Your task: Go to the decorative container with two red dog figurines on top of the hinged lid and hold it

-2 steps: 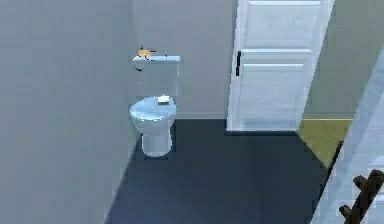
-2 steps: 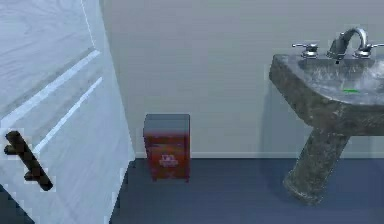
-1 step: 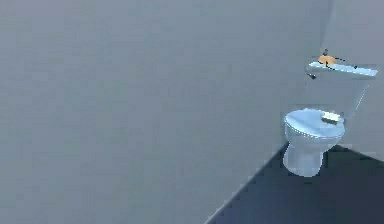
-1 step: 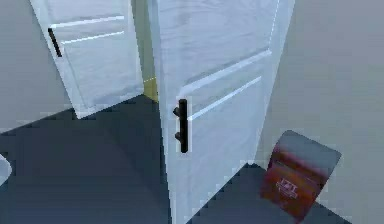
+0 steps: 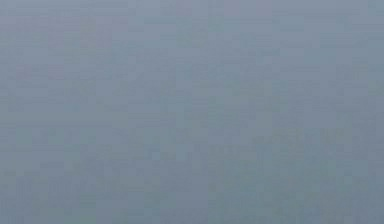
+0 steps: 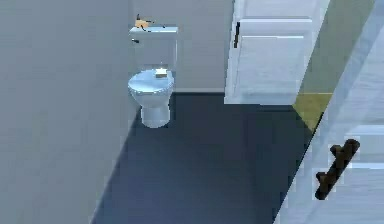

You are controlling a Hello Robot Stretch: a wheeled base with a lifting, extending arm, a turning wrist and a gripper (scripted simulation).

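In the arm side view a white toilet (image 6: 152,90) stands against the far wall. A small tan-orange thing (image 6: 143,22) rests on top of its tank; its shape is too small to name. A small pale item (image 6: 160,73) lies on the toilet's lid. In the forward view a plain grey-blue wall (image 5: 192,112) stands close ahead.
A grey wall (image 6: 50,100) runs along the arm side view's left. A white panelled door (image 6: 270,50) stands at the back right of the toilet. A second door with a dark lever handle (image 6: 337,170) is near the right edge. Dark floor (image 6: 200,160) lies free between them.
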